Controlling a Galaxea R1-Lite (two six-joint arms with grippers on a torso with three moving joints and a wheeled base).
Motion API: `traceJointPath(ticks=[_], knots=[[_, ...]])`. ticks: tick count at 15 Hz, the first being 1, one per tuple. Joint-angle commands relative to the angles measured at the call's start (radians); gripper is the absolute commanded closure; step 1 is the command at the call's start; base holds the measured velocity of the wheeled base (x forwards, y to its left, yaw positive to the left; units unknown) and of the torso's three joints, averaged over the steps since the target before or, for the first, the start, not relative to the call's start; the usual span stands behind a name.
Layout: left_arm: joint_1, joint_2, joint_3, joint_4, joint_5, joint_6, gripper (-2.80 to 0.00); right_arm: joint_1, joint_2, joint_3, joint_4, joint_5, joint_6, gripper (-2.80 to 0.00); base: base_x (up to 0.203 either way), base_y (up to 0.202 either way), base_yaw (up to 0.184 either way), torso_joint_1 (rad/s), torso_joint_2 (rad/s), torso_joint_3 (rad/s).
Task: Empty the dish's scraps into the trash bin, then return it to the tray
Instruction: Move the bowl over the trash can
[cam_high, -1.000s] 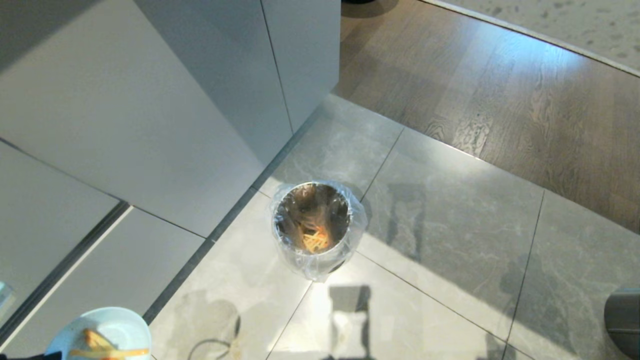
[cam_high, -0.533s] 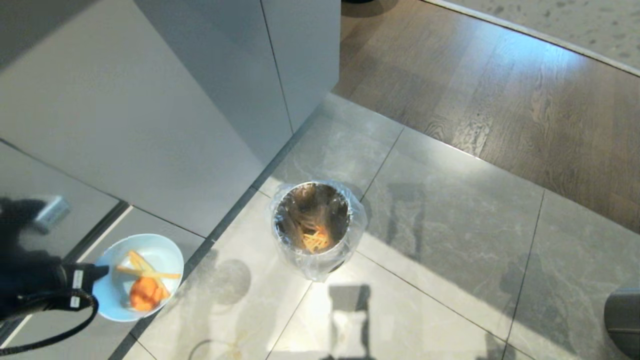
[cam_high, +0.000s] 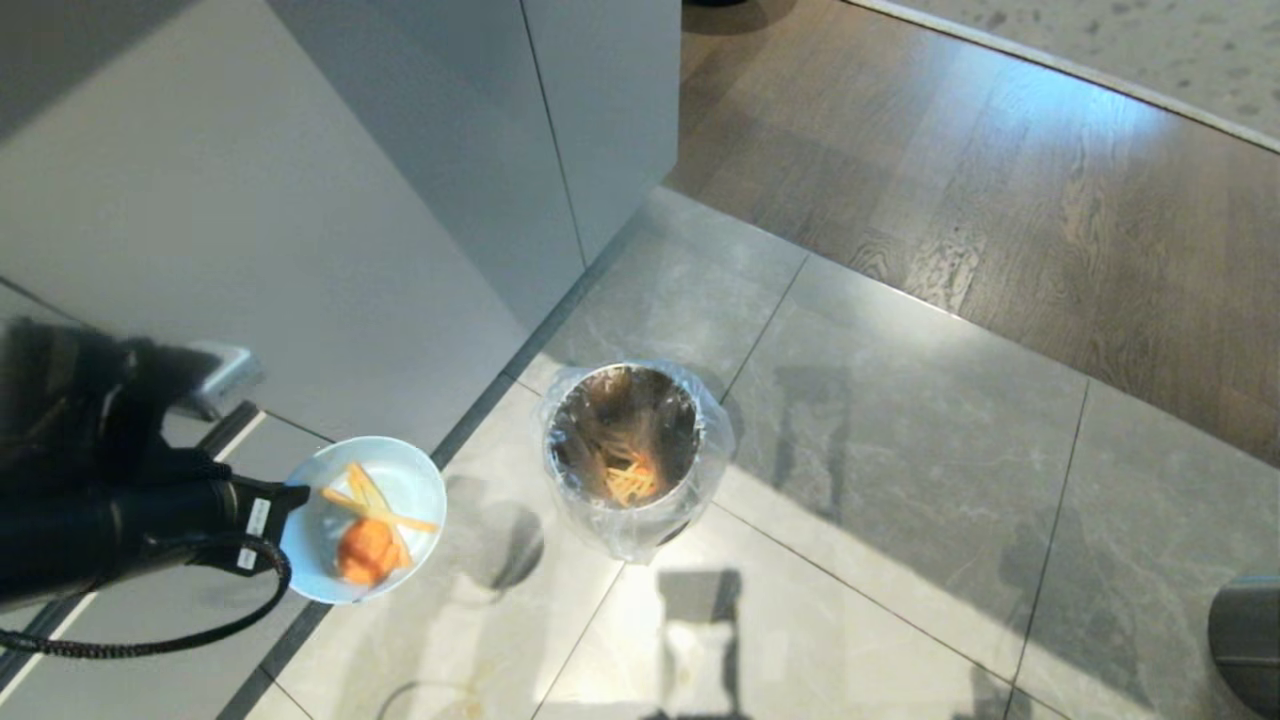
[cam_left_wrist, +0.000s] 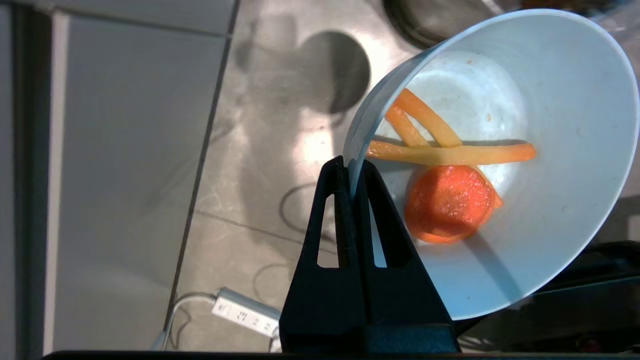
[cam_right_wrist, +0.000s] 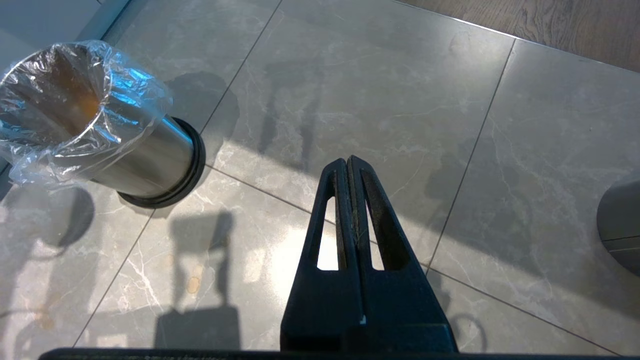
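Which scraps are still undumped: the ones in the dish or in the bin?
The scraps in the dish, pinched at its rim by the left gripper: one carrot round and three sticks. The other pile lies inside the bagged bin.

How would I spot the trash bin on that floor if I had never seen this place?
Find the grey cabinets; at their corner, where the stone floor tiles begin, stands the trash bin. It is a small round shiny metal can lined with a crinkly clear bag, with orange scraps already lying at its bottom.
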Motion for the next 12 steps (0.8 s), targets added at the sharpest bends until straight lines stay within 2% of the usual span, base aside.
traceJointPath(ticks=[1,3,7,10,12], knots=[[-0.081,0.004,-0.013,-0.001,-0.002,0.0,0.0,0.0,0.001,-0.001,0.0,0.0,0.001,0.0,0.0,0.0,0.0,0.0,0.0,0.0],[-0.153,0.035,-0.02,-0.001,-0.004,0.003,0.0,0.0,0.0,0.0,0.0,0.0,0.001,0.0,0.0,0.0,0.0,0.0,0.0,0.0],[-0.217,0.18,-0.137,-0.002,-0.004,0.031,0.0,0.0,0.0,0.0,0.0,0.0,0.001,0.0,0.0,0.0,0.0,0.0,0.0,0.0],[-0.225,0.307,-0.276,-0.008,0.0,0.189,0.0,0.0,0.0,0.0,0.0,0.0,0.001,0.0,0.0,0.0,0.0,0.0,0.0,0.0],[-0.243,0.366,-0.305,-0.121,0.0,0.273,0.0,0.0,0.0,-0.001,0.0,0.0,0.001,0.0,0.0,0.0,0.0,0.0,0.0,0.0]])
